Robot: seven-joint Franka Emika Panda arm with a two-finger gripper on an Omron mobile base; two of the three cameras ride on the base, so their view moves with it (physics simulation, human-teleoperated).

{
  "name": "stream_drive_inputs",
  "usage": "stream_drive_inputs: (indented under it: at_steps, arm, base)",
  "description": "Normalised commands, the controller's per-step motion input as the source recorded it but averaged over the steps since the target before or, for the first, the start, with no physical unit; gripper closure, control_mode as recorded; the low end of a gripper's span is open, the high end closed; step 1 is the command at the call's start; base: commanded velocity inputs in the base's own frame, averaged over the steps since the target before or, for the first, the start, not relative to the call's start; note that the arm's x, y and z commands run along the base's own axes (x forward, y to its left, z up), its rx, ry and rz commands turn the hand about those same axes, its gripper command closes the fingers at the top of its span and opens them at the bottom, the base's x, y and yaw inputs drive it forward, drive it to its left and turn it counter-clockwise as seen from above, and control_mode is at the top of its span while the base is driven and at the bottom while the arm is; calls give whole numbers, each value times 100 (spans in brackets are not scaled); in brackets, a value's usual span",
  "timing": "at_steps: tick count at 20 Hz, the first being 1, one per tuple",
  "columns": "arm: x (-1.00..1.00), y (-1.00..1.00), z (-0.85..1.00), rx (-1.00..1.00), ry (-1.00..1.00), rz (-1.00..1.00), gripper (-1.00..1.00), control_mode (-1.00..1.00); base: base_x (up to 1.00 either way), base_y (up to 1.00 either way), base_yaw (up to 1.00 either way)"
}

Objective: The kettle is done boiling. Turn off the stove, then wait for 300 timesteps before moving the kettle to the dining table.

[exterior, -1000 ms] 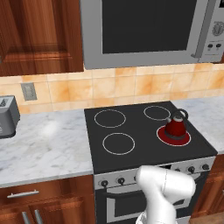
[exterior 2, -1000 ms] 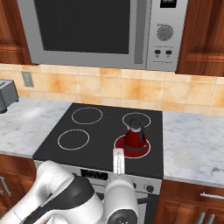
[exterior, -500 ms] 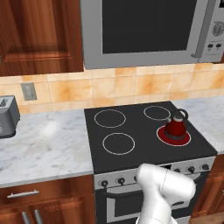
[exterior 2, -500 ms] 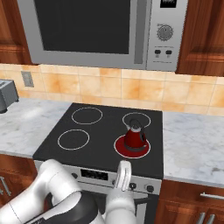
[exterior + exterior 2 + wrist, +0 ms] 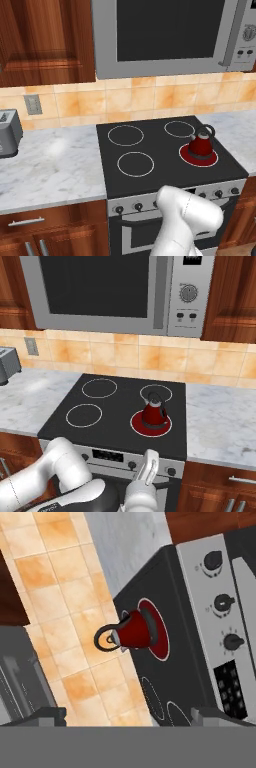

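The red kettle [image 5: 201, 145] [image 5: 154, 412] [image 5: 132, 631] stands upright on the front right burner [image 5: 198, 157], whose ring glows red. The black stove [image 5: 160, 155] [image 5: 117, 411] has a steel front panel with dark knobs [image 5: 223, 602] [image 5: 218, 193]. My gripper [image 5: 151, 456] hangs in front of that panel, below the kettle and apart from it. In the hand view its fingertips [image 5: 47, 714] sit wide apart at the bottom, open, with nothing between them. The view is rolled, so the knob row runs down its right side. The dining table is out of view.
A steel microwave [image 5: 165, 35] [image 5: 115, 293] hangs above the stove. Marble counters [image 5: 50, 167] [image 5: 220, 421] flank the cooktop, with a toaster [image 5: 7, 132] [image 5: 7, 363] at the far left. My white arm link [image 5: 187, 215] covers part of the front panel.
My hand has sunk from the cooktop's front edge to in front of the knob panel, drifting slightly right. The kettle has not moved and its burner still glows red.
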Motion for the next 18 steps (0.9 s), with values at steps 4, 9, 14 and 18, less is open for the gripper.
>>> stream_drive_inputs:
  at_steps: [4, 9, 14, 18]
  arm:
    - [2, -14, -22, 5, 0, -7, -100, -100]
    - [3, -1, -21, 1, 0, -4, -100, -100]
    - [4, 0, -21, 3, 0, -2, -100, -100]
    - [8, 0, -18, 7, 0, -1, -100, -100]
  base:
    - [0, 0, 0]
    - [0, 0, 0]
    - [0, 0, 0]
    - [0, 0, 0]
